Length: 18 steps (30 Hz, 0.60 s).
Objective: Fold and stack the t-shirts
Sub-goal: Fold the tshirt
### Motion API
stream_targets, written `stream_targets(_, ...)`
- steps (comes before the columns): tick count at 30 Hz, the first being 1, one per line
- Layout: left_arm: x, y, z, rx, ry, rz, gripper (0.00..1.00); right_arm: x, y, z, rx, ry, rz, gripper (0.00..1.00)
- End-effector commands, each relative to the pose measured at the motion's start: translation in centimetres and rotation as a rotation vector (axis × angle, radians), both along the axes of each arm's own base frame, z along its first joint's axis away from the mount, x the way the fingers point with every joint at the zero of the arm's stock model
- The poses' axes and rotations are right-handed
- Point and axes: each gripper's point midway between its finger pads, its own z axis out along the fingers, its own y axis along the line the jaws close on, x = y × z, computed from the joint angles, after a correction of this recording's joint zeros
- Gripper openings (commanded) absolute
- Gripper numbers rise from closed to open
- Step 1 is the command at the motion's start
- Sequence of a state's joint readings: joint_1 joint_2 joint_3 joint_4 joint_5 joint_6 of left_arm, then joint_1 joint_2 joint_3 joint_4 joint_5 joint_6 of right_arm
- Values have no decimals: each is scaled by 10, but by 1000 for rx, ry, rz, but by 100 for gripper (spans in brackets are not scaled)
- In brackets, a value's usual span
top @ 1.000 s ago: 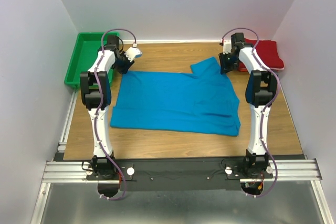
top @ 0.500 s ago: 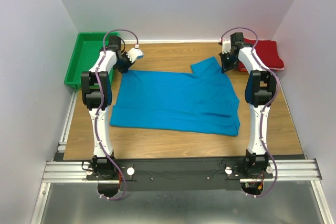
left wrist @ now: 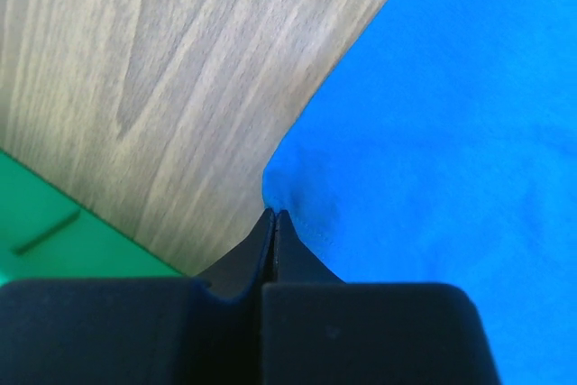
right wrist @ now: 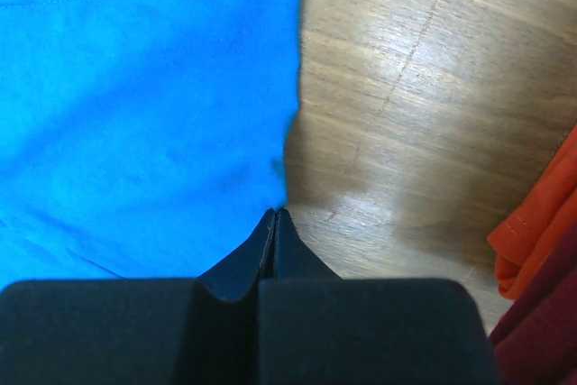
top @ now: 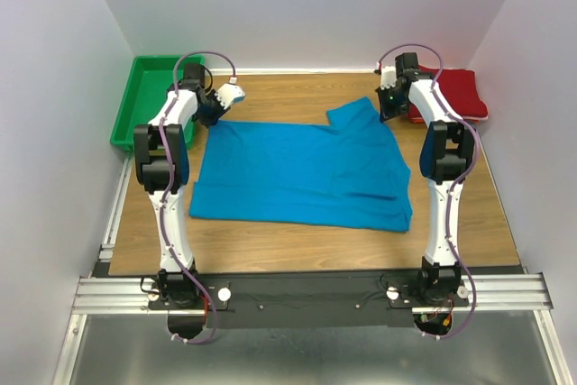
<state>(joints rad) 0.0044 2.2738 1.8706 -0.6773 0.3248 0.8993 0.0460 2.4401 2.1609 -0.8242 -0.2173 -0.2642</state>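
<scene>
"So, working out from the near edge, what lay on the desk (top: 297, 245)?"

"Just past the arm bases there was a strip of bare wood. Then came the blue t-shirt (top: 302, 178), spread flat across the middle and a little rumpled at its near right corner. One sleeve stuck out toward the far right."

"And the hands?"

"Both were down at the shirt's far edge. The left hand (left wrist: 275, 215) was at the far left corner. Its two fingers were pressed together, with the puckered corner of blue cloth caught at their tips. The right hand (right wrist: 274, 214) was at the far right, by the sleeve. Its fingers were closed just as tightly, nipping the side edge of the cloth."

"Was the cloth raised at all?"

"I couldn't tell from above. It looked close to the wood at both corners."

"And farther back?"

"The green tray (top: 144, 101) sat at the far left, beside the desk's corner and just beyond the left arm. The red t-shirt (top: 455, 92) lay folded in the far right corner. It was near the right hand but apart from it, and wood showed between it and the blue t-shirt."
</scene>
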Motion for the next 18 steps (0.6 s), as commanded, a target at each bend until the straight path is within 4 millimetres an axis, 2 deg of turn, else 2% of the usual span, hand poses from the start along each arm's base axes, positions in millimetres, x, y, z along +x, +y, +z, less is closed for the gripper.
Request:
stream_targets(1,5,-1,41,9,-102,-16,0,-2,3,30,-5,-46,21,1)
stream_targets(8,-1,2,56,36,-136,-32,0,-12,6,56,19,-73,26,0)
stream_targets(11,-4,6,56,52,-135,-29,0,-17,7,69,26,-89,27,1)
stream_targets(18,-13,10,63,51,-156,-44,0,-33,5,81,22,-90,35,0)
